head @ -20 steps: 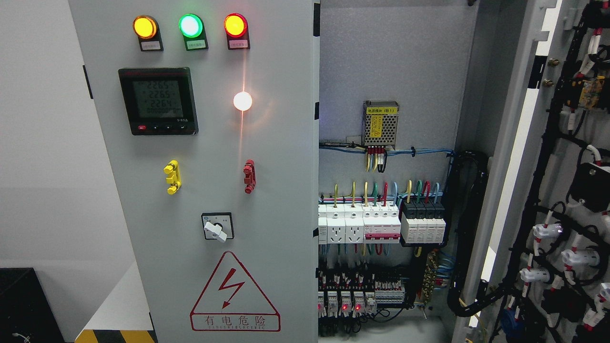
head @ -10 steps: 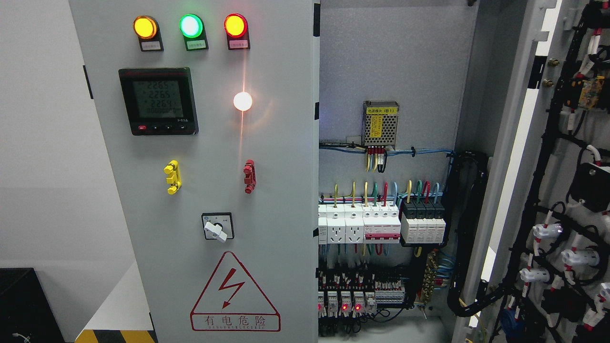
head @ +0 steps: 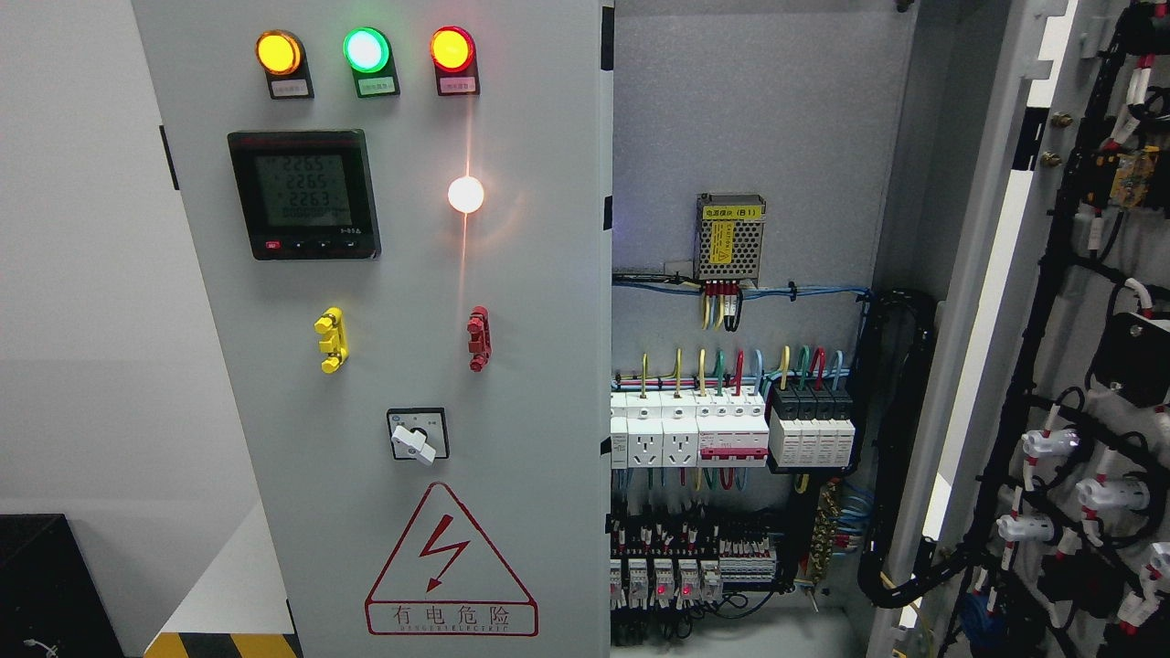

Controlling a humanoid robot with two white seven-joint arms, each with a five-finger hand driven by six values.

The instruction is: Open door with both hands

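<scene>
Right door swung wide open, left door shut — cabinet wiring exposed

Closed door left, open door right, breakers between.

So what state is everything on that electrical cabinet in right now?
Right door: swung open.
Left door: closed.
Amber lamp: lit.
Green lamp: lit.
Red lamp: lit.
White lamp: lit.
Meter: display on.
Rotary switch: handle tilted.
</scene>
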